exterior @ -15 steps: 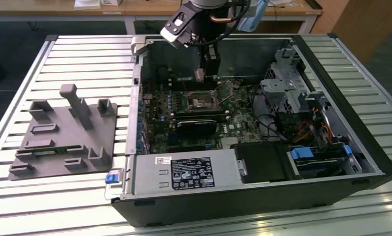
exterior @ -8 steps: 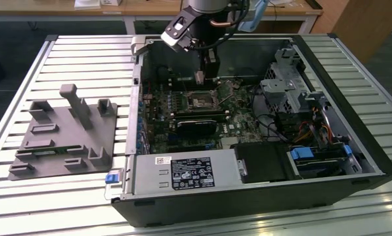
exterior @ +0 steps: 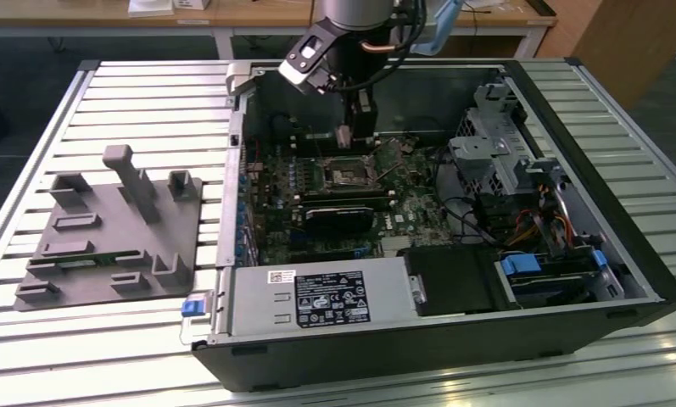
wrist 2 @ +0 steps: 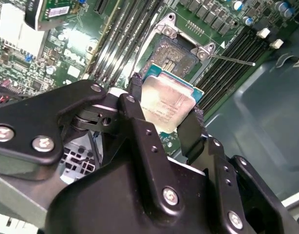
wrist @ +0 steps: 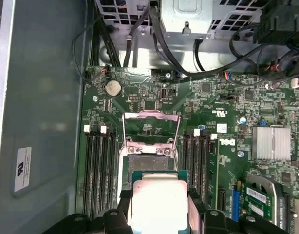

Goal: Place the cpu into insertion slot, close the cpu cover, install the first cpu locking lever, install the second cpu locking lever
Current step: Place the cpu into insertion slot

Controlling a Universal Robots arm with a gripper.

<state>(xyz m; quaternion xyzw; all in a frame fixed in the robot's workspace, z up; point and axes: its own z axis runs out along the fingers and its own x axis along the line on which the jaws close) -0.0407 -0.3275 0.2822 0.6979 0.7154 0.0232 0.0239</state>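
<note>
My gripper (wrist 2: 166, 100) is shut on the cpu (wrist 2: 170, 108), a flat square chip with a silvery top and green edge, held by two opposite sides between black fingers (wrist 2: 191, 129). In the first wrist view the cpu (wrist: 159, 202) hangs just short of the insertion slot (wrist: 149, 163), a dark square socket with a metal rim. The cpu cover (wrist: 150, 127), a thin metal frame with a window, stands flipped open on the socket's far side. In the exterior view my gripper (exterior: 353, 133) hovers a little above the insertion slot (exterior: 343, 175). A thin metal locking lever (wrist 2: 232, 58) sticks out beside the insertion slot (wrist 2: 175, 51).
The motherboard lies in an open black computer case (exterior: 609, 246) on a slatted metal table. Memory slots (wrist: 101, 170) flank the socket. A power supply (exterior: 315, 297), a black block (exterior: 340, 212), drive cages (exterior: 496, 153) and cables crowd the case. A grey fixture (exterior: 111, 229) sits at the exterior view's left.
</note>
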